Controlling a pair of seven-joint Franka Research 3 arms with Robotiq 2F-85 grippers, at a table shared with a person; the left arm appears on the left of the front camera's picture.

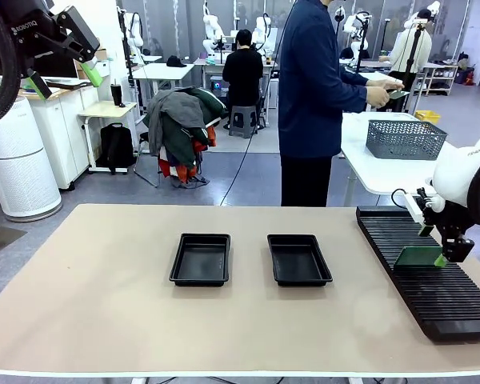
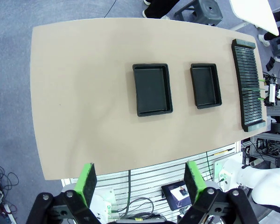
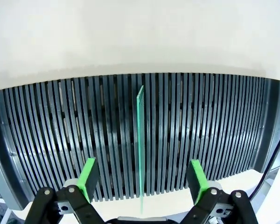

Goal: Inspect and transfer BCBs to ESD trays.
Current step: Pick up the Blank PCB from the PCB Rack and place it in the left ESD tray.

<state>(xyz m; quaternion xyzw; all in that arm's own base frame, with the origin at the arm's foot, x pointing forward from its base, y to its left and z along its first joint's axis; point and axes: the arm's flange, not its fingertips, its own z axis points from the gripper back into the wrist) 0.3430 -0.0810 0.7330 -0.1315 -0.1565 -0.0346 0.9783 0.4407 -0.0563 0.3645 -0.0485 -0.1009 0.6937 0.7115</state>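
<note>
Closing on the circuit board (image 3: 140,121) is the step in hand, as I judge it. The board stands on its edge in one slot of the black rack (image 3: 56,140), at the right side of the front view. The right arm's fingers (image 3: 88,175) are spread on both sides of it with a gap on each side, so nothing is pinched yet.

To do this well, the fingers should be centred on the board, press on its flat faces and then lift straight up along the slot. A tilt could jam the thin board against the ribs. After that the board has to go into the left tray (image 1: 201,260) or the right tray (image 1: 299,261). They lie side by side, a little apart, in the middle of the surface (image 1: 104,320), and both are without a board. The left arm's fingers (image 1: 92,74) hang high in the upper left of the front view, also spread and holding nothing.

The right wrist view gives the board edge-on, so its faces cannot be inspected there. Its lower edge is sunk in the slot. In the front view the fingers cover part of it. What the person at the far side holds is too small to tell.
</note>
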